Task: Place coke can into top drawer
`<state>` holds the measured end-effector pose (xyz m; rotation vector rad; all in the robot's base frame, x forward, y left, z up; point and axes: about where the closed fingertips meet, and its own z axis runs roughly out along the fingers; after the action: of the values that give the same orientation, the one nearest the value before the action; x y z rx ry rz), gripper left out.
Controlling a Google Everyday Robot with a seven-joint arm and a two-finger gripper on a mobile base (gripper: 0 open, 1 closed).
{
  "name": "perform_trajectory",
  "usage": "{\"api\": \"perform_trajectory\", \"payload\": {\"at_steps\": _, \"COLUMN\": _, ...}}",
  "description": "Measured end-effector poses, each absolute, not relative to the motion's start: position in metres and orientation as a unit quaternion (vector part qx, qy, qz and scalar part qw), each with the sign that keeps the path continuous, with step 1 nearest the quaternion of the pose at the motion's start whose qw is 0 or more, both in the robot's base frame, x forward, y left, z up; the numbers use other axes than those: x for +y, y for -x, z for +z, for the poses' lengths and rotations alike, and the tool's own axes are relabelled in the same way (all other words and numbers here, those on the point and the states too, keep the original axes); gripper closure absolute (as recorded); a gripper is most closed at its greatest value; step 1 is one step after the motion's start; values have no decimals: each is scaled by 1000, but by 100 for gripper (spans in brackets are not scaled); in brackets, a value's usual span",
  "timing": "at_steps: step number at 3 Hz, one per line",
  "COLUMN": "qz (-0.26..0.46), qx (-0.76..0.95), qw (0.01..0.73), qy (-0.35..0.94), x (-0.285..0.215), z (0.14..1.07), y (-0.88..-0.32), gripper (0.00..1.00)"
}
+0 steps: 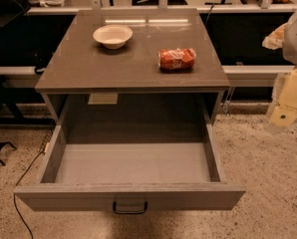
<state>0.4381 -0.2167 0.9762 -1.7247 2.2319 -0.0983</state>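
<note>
Approaching: coke can (177, 59) untouched at 1 o'clock; top drawer (78, 197) open at 6; our gripper (287, 106) at 3, open; next, reach can.

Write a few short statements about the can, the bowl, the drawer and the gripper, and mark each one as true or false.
1. The can lies on its side on the cabinet top. True.
2. The drawer is shut. False: it is pulled open, and nothing lies in it.
3. The bowl is inside the drawer. False: it stands on the cabinet top, to the left of the can.
4. The gripper is at the right edge of the view, apart from the can. True.
</note>
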Motion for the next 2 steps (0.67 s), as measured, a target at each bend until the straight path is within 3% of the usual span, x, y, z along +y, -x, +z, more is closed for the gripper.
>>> {"api": "perform_trajectory", "payload": {"at_steps": 2, "qz": -34, "qx": 769, "qw": 200, "qy": 606, "x": -209, "z": 986, "y": -467, "gripper": 0}}
